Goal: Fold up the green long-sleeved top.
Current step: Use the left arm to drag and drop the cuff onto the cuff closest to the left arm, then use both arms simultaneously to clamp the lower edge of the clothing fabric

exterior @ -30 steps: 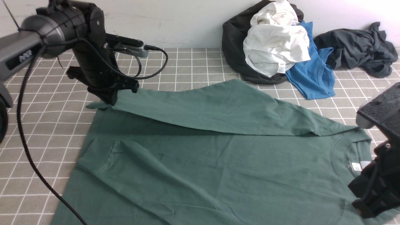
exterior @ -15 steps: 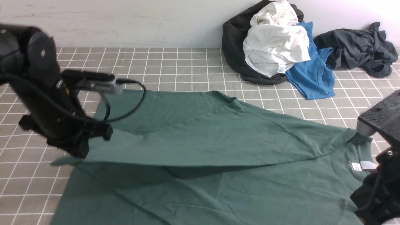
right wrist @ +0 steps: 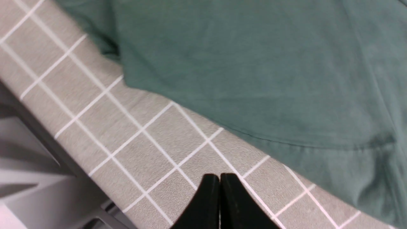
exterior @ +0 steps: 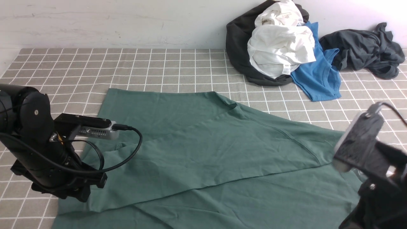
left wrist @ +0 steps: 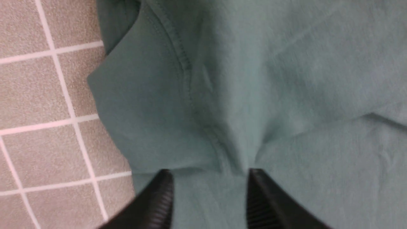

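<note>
Fabric fills the front view: the green long-sleeved top [exterior: 203,152] lies spread on the checked table cover [exterior: 159,66], one side folded diagonally across its body. Left wrist: my left gripper [left wrist: 208,178] has its jaws parted over a pucker of that cloth. Right wrist: my right gripper [right wrist: 219,181] has its jaws pressed together, empty, above bare checks beside the top's edge.

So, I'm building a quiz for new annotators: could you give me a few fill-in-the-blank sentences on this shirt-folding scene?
1. Above the green long-sleeved top, the left tool has its jaws ___.
2. The right tool is shut over the gridded table cover, gripping ___.
3. The shirt lying next to the white garment by the wall is bright ___.

Missing words: open; nothing; blue.
</note>
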